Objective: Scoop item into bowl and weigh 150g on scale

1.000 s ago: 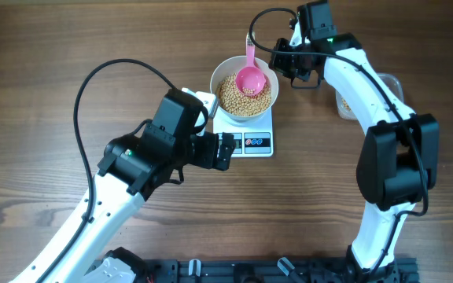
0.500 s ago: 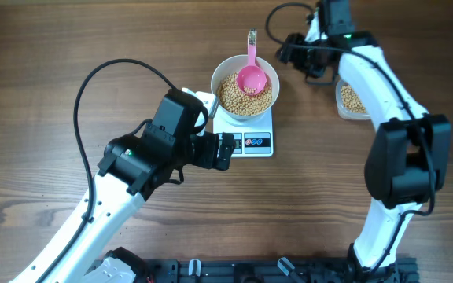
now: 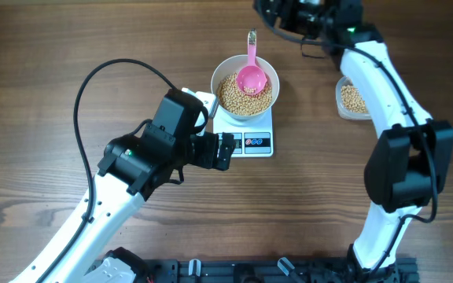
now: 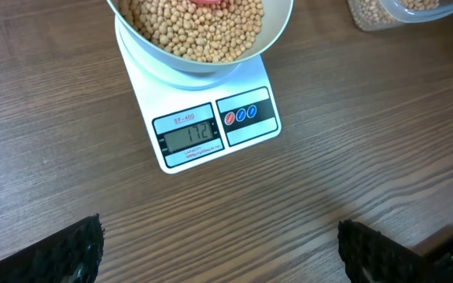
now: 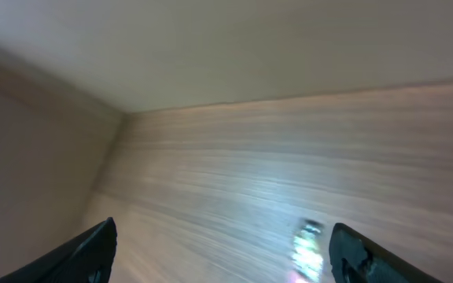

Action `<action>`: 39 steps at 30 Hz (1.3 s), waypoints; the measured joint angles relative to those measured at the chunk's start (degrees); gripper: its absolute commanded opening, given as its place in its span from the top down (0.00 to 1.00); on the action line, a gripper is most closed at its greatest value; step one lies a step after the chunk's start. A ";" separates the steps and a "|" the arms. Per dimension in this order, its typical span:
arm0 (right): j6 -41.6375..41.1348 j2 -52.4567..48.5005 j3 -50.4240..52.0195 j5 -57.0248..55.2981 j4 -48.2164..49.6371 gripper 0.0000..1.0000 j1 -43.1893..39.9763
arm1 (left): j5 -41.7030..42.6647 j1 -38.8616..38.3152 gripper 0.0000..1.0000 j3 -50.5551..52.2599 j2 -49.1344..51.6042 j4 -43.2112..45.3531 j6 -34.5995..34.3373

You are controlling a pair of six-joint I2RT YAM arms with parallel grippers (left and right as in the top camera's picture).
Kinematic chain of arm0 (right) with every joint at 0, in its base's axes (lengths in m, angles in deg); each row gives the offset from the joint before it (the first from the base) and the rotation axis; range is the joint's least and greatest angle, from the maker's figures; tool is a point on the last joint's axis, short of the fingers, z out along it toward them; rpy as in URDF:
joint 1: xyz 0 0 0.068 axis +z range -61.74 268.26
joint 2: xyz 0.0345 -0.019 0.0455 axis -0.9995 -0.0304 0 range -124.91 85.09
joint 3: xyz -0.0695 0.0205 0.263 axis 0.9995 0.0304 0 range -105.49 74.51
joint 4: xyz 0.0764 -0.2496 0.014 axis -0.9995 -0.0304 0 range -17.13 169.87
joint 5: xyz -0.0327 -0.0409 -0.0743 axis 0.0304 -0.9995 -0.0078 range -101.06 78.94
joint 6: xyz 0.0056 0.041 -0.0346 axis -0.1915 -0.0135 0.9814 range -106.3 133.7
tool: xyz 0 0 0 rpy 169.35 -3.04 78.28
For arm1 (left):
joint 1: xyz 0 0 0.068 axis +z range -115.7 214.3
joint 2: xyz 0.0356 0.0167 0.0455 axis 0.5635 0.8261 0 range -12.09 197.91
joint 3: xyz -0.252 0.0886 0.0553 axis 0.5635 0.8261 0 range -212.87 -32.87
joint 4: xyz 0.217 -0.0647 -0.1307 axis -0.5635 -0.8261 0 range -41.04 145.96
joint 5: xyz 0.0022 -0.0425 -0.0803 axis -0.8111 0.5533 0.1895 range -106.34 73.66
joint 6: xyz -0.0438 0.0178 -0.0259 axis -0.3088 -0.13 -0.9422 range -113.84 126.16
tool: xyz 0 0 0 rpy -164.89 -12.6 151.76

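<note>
A brown wood-grain tabletop carries everything. The black-and-white left arm reaches in from the near left edge. Its pincer hangs high over bare wood just in front of the scale, fingers spread as wide as the wrist view allows, with nothing between them. The white right arm rises from the near right and stretches to the far edge of the tabletop. Its pincer is well beyond the bowl, fingers wide apart and holding nothing; its wrist view is blurred and shows little but wood.

The small flat white rectangular digital scale sits near the middle of the tabletop, its grey display reading 172. The round plain white bowl stands on its platform and covers most of it.

To the right, apart from the scale, a clear rounded plastic tub lies partly under the right arm, with beans in it.

A pink plastic scoop rests in the bowl, cup on the heap, handle leaning over the far rim, free of both pincers. The small round beige-yellow beans fill much of the bowl.
</note>
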 measured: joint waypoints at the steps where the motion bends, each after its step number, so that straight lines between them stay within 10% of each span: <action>1: -0.48 0.00 0.00 0.15 1.09 0.14 0.66 | 0.00 0.00 0.00 0.00 0.00 0.02 0.00; 39: 3.50 -8.35 -1.62 -4.42 -6.25 0.10 1.75 | 0.00 0.00 0.00 0.00 0.00 0.02 0.00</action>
